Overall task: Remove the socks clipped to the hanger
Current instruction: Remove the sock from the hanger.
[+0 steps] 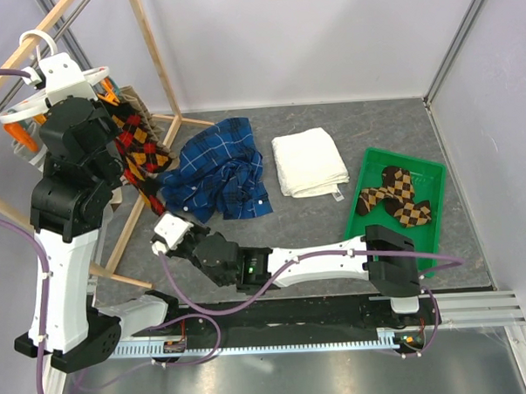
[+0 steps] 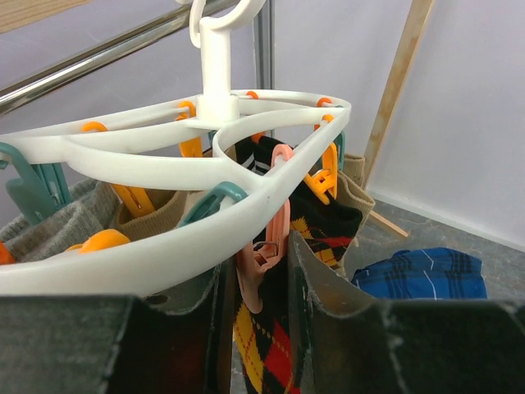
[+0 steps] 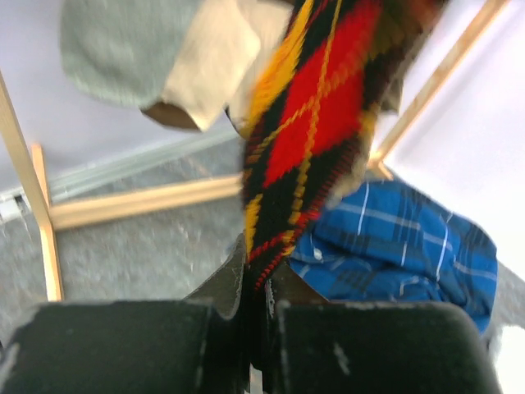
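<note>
The white round hanger hangs from the rack at the far left, with orange and teal clothespins. A black, red and yellow argyle sock hangs from a pink clothespin. My left gripper is closed on that clothespin, one finger on each side. Below, my right gripper is shut on the lower end of the same argyle sock, near the rack's foot. A grey sock and a beige sock stay clipped. Two brown-tan checkered socks lie in the green tray.
A crumpled blue plaid shirt lies just right of the rack, close under the held sock. A folded white towel lies between the shirt and the tray. Wooden rack poles frame the hanger.
</note>
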`<state>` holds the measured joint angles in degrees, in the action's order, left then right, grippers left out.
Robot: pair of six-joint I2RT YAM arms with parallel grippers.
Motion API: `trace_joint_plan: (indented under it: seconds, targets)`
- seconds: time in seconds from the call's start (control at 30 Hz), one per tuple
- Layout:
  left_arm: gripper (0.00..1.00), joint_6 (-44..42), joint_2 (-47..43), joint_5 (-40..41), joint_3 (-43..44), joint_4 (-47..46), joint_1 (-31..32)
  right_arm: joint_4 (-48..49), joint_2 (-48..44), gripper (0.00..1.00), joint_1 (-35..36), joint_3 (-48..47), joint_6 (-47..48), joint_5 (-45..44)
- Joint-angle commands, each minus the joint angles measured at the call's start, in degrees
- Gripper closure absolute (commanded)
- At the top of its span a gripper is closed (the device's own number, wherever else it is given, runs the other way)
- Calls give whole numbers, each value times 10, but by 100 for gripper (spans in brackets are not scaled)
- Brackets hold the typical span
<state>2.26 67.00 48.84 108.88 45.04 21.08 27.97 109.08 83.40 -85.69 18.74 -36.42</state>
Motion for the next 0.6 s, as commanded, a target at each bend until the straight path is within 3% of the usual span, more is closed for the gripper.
trace_joint_plan:
  seconds: [0.0, 0.2, 0.57]
  targets:
    - [98, -1, -12, -17, 11, -28, 1, 8, -48, 100, -1, 48, -35, -29]
    - [98, -4, -11, -18, 18, -28, 1, 8, -76, 100, -10, 110, -68, -41]
    - [98, 3, -11, -33, 34, -22, 1, 2, -106, 100, -20, 141, -83, -55]
